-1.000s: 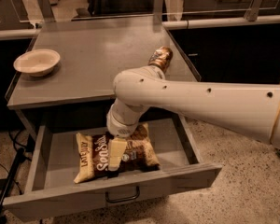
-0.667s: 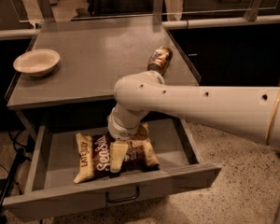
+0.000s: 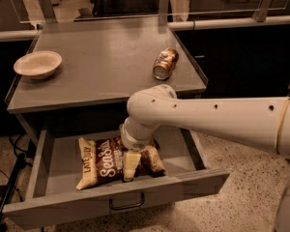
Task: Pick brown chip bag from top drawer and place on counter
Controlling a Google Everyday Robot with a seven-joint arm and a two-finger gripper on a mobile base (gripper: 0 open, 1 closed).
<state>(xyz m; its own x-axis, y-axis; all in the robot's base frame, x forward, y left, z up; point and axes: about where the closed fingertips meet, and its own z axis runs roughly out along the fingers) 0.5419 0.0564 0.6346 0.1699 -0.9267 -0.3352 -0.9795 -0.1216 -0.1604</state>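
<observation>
1. In the camera view, the arm [image 3: 217, 120] comes in from the right edge. Its thick pale link runs almost level to the left, across the front of the counter [image 3: 101, 47].
2. The link ends in a rounded joint [image 3: 150, 103] just below the counter's front edge. From there the wrist [image 3: 135, 134] turns steeply downward into the open top drawer [image 3: 53, 209].
3. The gripper [image 3: 131, 166] hangs at the end of the wrist and points down. It is low inside the drawer, over the middle-right part of the brown chip bag [image 3: 104, 161]. Whether it stands wide, narrow or clamped on the bag cannot be told.
4. The brown chip bag lies flat on the drawer floor, a little left of the middle. Its white lettering faces up and a tan end points to the left. Its right portion is partly hidden by the wrist and gripper.
5. The top drawer stands open beneath the counter, and its dark bar handle [image 3: 127, 206] is on the front panel.
6. The counter's surface carries a pale bowl [image 3: 37, 64] near its left rim. A drink can [image 3: 165, 63] lies on its side toward the right rim, and the two are well apart.
</observation>
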